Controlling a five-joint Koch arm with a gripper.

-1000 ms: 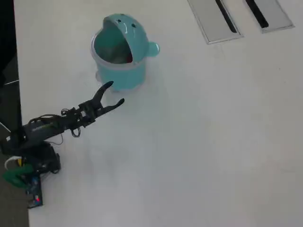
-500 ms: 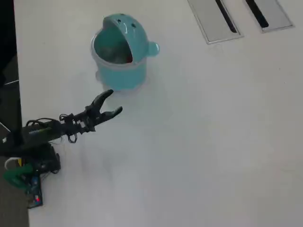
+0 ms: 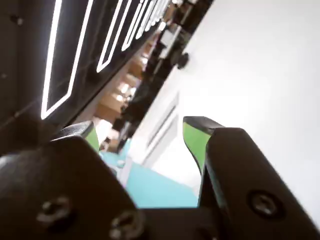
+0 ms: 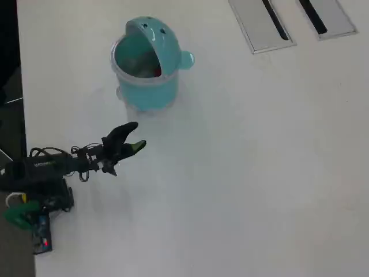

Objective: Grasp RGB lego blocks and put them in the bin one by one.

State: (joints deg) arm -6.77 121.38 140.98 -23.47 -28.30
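The hand [image 4: 136, 136] has drawn back from the bin [image 4: 147, 83] and now hovers empty over the white surface [image 4: 259, 173], jaws parted (green pads visible in the wrist view). The teal bin stands near the surface's far-left corner in the overhead view.

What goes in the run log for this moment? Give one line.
tool: open, empty, clear of bin | bin: upright, lid tipped back, something red inside | table: no loose blocks visible

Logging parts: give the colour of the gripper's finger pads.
Bright green pads, clearest in the wrist view.
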